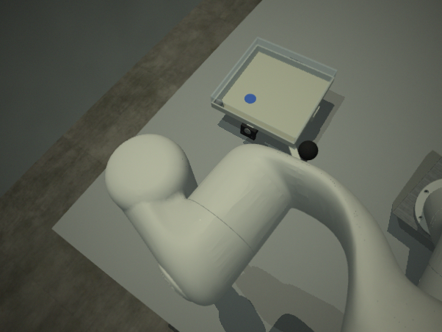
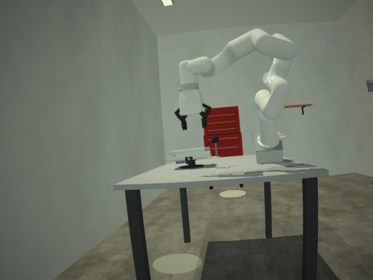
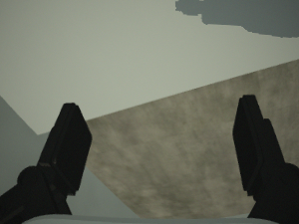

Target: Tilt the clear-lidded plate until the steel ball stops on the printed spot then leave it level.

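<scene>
Your gripper hangs well above the clear-lidded plate, fingers spread wide and holding nothing, steel ball in the plate's corner near the blue spot, black-knobbed lever beside the plate

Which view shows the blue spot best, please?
The top view: the spot shows plainly on the plate, near its left corner. The exterior view sees the plate edge-on, hiding the spot; the wrist view shows only the fingers, table and floor.

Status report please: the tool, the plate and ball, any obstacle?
Tool open, empty, above table. Small steel ball in corner of square clear-lidded plate, off blue printed spot. Black round-knobbed handle unobstructed.
</scene>
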Motion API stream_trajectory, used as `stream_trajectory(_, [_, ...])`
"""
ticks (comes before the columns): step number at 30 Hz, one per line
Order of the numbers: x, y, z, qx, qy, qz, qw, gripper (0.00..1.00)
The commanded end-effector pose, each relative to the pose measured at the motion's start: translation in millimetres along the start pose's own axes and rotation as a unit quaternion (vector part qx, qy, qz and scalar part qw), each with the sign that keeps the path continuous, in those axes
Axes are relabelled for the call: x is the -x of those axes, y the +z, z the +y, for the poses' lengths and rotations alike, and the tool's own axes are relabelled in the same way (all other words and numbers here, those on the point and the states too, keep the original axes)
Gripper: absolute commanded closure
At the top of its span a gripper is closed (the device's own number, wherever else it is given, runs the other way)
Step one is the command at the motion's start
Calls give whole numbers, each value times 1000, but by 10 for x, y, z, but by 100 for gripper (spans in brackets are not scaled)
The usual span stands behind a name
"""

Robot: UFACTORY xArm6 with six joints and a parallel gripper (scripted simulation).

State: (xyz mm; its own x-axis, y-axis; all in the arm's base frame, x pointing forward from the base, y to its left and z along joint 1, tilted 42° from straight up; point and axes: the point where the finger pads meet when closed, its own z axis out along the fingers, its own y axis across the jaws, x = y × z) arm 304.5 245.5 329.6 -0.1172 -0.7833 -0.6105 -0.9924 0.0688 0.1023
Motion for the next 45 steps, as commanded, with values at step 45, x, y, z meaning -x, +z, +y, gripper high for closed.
stream_trajectory(45, [-2553, 130, -276, 3, 194, -13, 981, 0])
